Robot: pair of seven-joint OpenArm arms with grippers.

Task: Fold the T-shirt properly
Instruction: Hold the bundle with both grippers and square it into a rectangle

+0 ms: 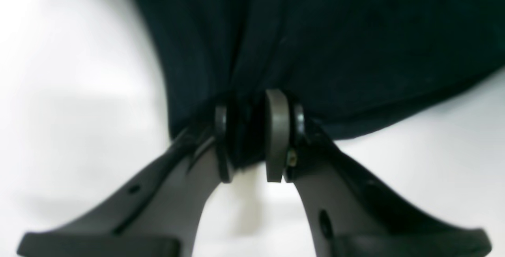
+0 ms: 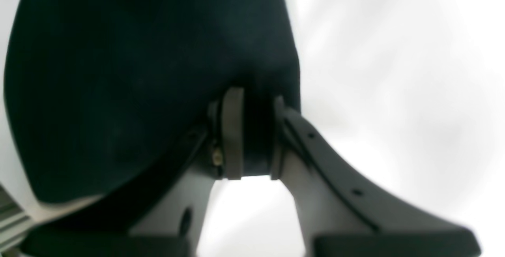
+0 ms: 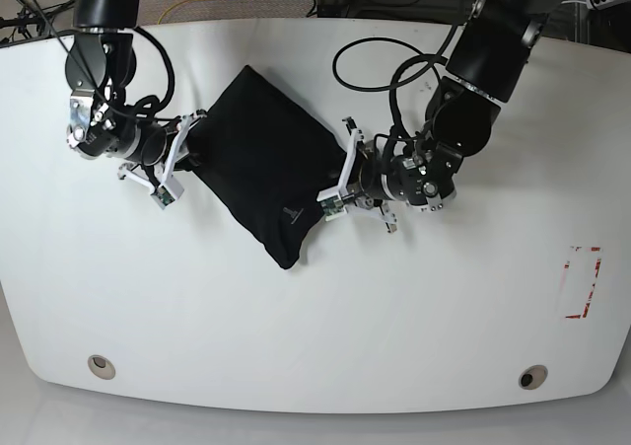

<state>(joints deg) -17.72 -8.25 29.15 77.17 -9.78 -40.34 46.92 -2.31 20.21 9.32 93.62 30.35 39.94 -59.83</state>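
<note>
The black T-shirt (image 3: 258,159) hangs as a bunched, folded shape above the white table (image 3: 315,317), left of centre, with a narrow end pointing toward the front. My left gripper (image 3: 335,177) is at its right edge, and in the left wrist view the left gripper (image 1: 249,124) is shut on a gathered fold of the T-shirt (image 1: 335,44). My right gripper (image 3: 187,146) is at the cloth's left edge. The right wrist view shows the right gripper (image 2: 255,130) shut on the T-shirt (image 2: 138,71), which fills the space between its fingers.
A red-outlined marker (image 3: 583,283) lies near the table's right edge. Two round holes (image 3: 100,366) (image 3: 532,377) sit along the front edge. Cables (image 3: 385,65) loop over the table behind the left arm.
</note>
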